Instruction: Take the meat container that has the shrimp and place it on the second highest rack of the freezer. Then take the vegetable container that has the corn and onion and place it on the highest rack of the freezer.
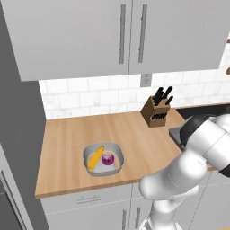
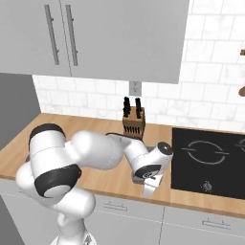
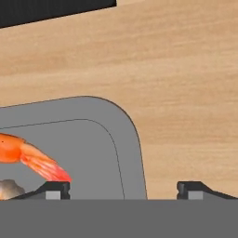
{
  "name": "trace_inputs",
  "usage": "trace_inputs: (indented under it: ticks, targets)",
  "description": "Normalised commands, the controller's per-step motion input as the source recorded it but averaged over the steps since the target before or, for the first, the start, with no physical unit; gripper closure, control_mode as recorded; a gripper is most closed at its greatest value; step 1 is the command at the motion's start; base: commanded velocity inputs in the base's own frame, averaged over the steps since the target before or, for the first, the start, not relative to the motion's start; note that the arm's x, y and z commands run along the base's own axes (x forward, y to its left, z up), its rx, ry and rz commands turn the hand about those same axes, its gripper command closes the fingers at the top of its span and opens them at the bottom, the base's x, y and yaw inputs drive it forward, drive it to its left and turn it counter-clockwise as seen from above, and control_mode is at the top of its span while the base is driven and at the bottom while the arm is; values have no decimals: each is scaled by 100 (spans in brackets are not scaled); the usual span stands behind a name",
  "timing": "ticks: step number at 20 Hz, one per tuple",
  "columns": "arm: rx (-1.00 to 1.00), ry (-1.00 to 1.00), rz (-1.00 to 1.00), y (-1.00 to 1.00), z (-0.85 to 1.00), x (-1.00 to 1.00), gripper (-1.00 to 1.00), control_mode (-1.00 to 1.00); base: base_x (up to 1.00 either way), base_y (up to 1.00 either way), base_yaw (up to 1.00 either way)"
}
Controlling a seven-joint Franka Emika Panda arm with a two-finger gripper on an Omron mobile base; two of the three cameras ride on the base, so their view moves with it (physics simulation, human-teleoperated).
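- Left base view: a grey vegetable container [image 1: 103,159] sits on the wooden tabletop [image 1: 63,148] near its front edge, well to the left of the arm
- Inside that container the yellow corn [image 1: 95,157] lies slanted along the left side, with the purple onion [image 1: 107,159] just beside it on the right
- A wooden knife block [image 1: 156,111] with dark handles stands at the back by the white tiled wall, and grey wall cabinets [image 1: 112,36] hang above
- The white arm [image 1: 193,166] rises from the lower right and bends across the right end of the tabletop, hiding what lies under it
- A grey panel, likely the freezer [image 1: 18,134], runs up the left edge
- Right base view: the arm reaches forward and down, and its wrist hangs over the tabletop [image 2: 105,182] just left of the black cooktop [image 2: 210,160], close to the front edge
- The knife block [image 2: 133,120] stands behind the wrist; the finger ends are too small here to judge
- Hand view: the gripper [image 3: 123,189] hangs low over the rounded corner of a grey meat container [image 3: 111,148], its two dark tips spread wide apart, one over the tray floor and one over bare wood outside the rim, so the wall lies between them with nothing clamped
- The orange shrimp [image 3: 32,160] lies in the tray at the left, its tail end close to the left tip
- A dark edge of the cooktop [image 3: 56,11] shows at the top
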Motion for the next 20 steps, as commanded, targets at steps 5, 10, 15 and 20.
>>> trace_inputs:
  ticks: [5, 10, 15, 20]
  targets:
    - [0, 3, 0, 0, -5, 4, 100, -100, 0, 0, 0]
    - [0, 1, 1, 0, 0, 0, 100, -100, 0, 0, 0]
    - [-1, 0, 0, 1, 15, 0, 100, -100, 0, 0, 0]
    - [-9, -2, 0, 31, 84, -24, 100, -100, 0, 0, 0]
